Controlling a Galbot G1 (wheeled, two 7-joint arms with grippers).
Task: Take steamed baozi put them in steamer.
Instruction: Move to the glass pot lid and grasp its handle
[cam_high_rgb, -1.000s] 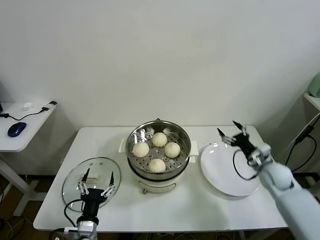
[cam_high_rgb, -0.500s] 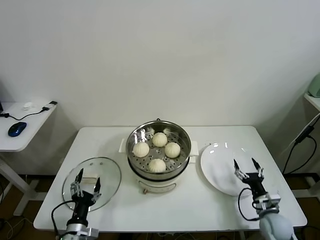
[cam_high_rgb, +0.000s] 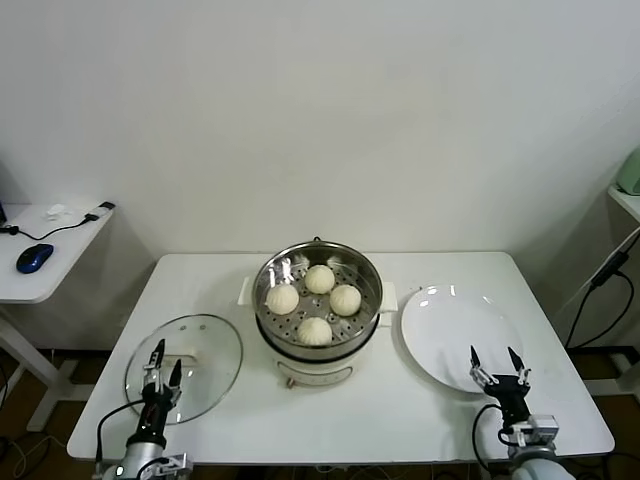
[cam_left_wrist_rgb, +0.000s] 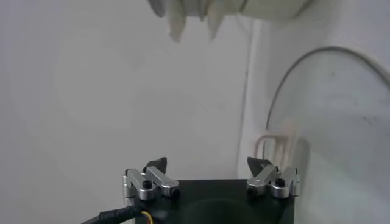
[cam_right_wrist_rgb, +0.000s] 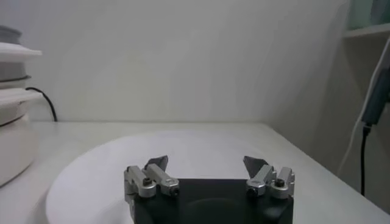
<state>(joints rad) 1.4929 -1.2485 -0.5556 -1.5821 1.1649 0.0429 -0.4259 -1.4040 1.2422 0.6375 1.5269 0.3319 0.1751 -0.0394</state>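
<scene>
head view showed a white table (cam_high_rgb: 420, 420) with the steamer (cam_high_rgb: 317, 310) at its centre, a shiny steel pot on a cream base. all four steamed baozi (cam_high_rgb: 316, 301) already sat on the perforated tray inside it, spaced apart in a loose diamond. to the robot's right of the pot lay a flat white plate (cam_high_rgb: 445, 330), bare of buns. to the robot's left lay a round glass lid (cam_high_rgb: 200, 345) with a pale knob.

by the look of it, the loading was complete and the step in hand was bringing your left gripper to the lid's knob. to do that well, you would have kept that gripper low and open on its way to the knob, away from the pot and its handles, so nothing nudged the tray or the buns.

your left gripper (cam_high_rgb: 159, 363) sat at the near rim of the glass lid, fingers spread wide and holding nothing; the left wrist view showed its two fingertips (cam_left_wrist_rgb: 155, 164) apart with only table and lid beyond them. your right gripper (cam_high_rgb: 498, 362) sat at the near edge of the plate, fingers spread wide and empty; the right wrist view showed the plate between its fingertips (cam_right_wrist_rgb: 156, 162), with no clear contact visible.
</scene>
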